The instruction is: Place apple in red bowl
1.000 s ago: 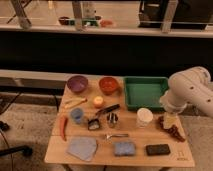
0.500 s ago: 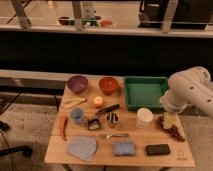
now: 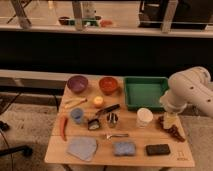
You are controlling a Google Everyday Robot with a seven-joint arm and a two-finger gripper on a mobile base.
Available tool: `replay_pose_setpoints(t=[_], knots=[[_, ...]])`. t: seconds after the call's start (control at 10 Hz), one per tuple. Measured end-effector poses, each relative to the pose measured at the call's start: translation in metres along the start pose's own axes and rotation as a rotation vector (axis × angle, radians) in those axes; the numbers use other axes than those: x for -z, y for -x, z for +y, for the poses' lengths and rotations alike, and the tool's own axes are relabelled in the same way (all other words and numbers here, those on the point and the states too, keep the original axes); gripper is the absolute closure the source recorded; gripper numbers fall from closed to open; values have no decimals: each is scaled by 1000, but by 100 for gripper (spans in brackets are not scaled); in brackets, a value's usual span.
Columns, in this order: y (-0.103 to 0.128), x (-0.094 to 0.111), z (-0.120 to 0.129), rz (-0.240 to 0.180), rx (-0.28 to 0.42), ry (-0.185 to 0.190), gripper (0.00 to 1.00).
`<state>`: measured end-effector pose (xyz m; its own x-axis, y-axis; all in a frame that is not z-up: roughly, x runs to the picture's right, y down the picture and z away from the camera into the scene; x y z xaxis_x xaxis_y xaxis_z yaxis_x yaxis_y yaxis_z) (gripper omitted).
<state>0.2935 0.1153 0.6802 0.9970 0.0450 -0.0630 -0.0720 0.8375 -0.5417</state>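
The apple (image 3: 98, 101), small, round and yellow-orange, sits on the wooden table (image 3: 100, 157), just in front of and slightly left of the red bowl (image 3: 108, 84). The red bowl stands at the table's back centre and looks empty. My gripper (image 3: 170, 122) hangs from the pale arm (image 3: 189, 90) at the table's right side, in front of the green tray's right end. It is far to the right of the apple and the bowl and holds neither.
A purple bowl (image 3: 77, 83) stands left of the red bowl and a green tray (image 3: 145, 92) to its right. A white cup (image 3: 144, 117), blue cup (image 3: 77, 115), metal cup (image 3: 112, 119), red chili (image 3: 63, 127), fork (image 3: 116, 135), grey cloth (image 3: 82, 148), blue sponge (image 3: 124, 148) and black block (image 3: 158, 149) fill the front.
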Motion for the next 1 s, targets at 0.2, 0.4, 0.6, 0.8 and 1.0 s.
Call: replay_pose_setpoints(t=[0.2, 0.4, 0.6, 0.8, 1.0], knots=[[10, -3, -4, -27, 7, -9, 20], [45, -7, -14, -75, 42, -23, 20], [64, -9, -26, -108, 66, -37, 20], [79, -8, -39, -149, 93, -61, 20], [108, -6, -49, -192, 130, -98, 20]])
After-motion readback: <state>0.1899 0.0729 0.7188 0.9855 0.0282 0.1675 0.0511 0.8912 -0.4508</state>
